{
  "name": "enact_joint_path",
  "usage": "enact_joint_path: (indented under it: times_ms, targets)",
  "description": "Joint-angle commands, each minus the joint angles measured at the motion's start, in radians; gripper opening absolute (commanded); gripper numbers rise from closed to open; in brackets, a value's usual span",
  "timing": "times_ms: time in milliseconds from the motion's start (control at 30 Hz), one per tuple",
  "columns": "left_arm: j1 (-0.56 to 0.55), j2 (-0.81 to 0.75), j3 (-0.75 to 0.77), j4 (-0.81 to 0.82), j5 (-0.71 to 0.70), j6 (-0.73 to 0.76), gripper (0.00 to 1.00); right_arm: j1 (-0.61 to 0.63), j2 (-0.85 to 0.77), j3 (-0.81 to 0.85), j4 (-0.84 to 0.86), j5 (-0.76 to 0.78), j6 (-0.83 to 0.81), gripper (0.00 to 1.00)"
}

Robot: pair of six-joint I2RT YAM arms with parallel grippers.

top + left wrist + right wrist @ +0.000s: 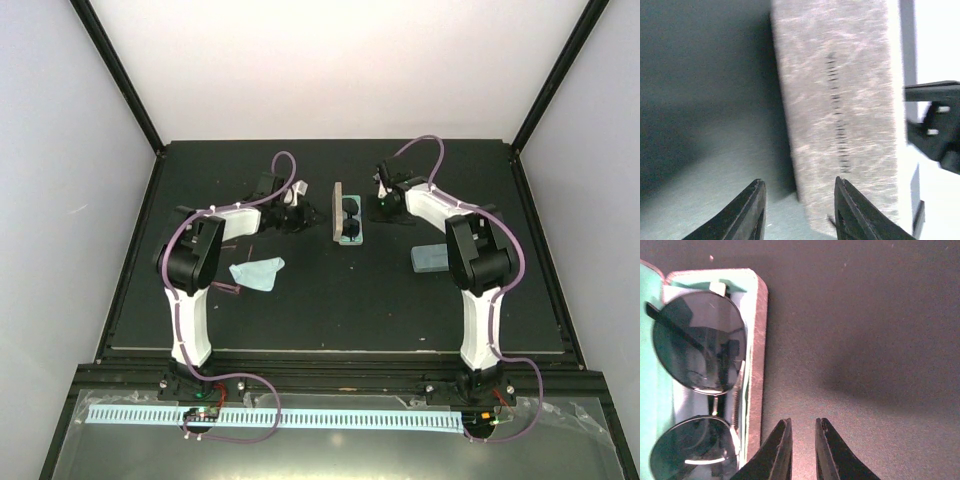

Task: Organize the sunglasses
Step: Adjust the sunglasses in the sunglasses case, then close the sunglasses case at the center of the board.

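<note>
Right wrist view: black sunglasses (697, 345) lying inside open teal-lined case (758, 365); right gripper (802, 422) beside case, jaws narrowly parted, empty. Left gripper (799, 181) spread at upright case lid (840, 100).

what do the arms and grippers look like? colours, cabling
Left arm and right arm: white link shells, black joint housings. A mauve cable loops along each. Left gripper and right gripper have black, tapered fingers.

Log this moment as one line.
black round dark-lensed sunglasses: in open teal-lined beige-grey felt case | left hand: open, by raised lid | right hand: narrowly parted, empty, beside case
</note>
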Motion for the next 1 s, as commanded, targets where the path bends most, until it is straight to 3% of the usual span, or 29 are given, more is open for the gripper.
enact_joint_path:
  times_ms: [0, 333, 667, 967]
  targets:
    - [-0.007, -0.013, -0.016, 0.212, 0.156, -0.08, 0.38, 0.001, 0.049, 0.004, 0.001, 0.001, -0.007, 0.16]
    - [-0.043, 0.079, 0.001, 0.402, 0.272, -0.197, 0.38, -0.001, 0.108, 0.046, -0.027, -0.115, -0.053, 0.16]
    - [-0.085, 0.158, 0.059, 0.325, 0.253, -0.157, 0.34, 0.0, 0.146, 0.076, -0.045, -0.25, -0.082, 0.1]
    - [-0.119, 0.231, 0.202, 0.07, 0.195, -0.098, 0.36, 0.0, 0.148, 0.078, -0.047, -0.33, -0.101, 0.1]
